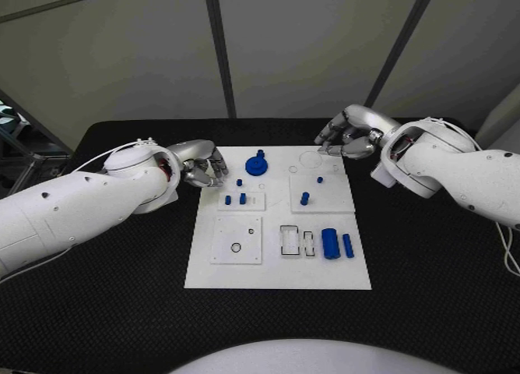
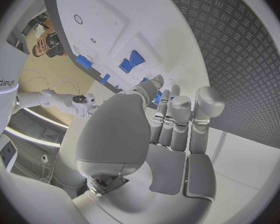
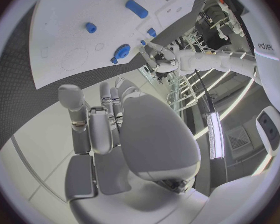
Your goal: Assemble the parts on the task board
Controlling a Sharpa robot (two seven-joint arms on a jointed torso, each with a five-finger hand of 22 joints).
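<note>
The white task board (image 1: 277, 269) lies in the middle of the black table. A blue gear-like part (image 1: 257, 164) sits near its far edge, with small blue pegs (image 1: 239, 182) (image 1: 305, 198) on the raised plates in front of it. Two blue cylinders (image 1: 330, 243) lie near the right edge. My left hand (image 1: 201, 165) hovers at the board's far left edge, holding nothing, its fingers loosely extended (image 2: 171, 124). My right hand (image 1: 350, 134) hangs over the far right corner, also holding nothing (image 3: 109, 124). The wrist views show the gear (image 2: 132, 60) (image 3: 121, 51) and a cylinder (image 3: 137, 8).
Rectangular slots (image 1: 290, 240) and a small ring (image 1: 236, 248) mark the near half of the board. A faint circle outline (image 1: 310, 162) sits at its far right. Black table (image 1: 103, 304) surrounds the board; a metal frame (image 1: 19, 156) stands off the left side.
</note>
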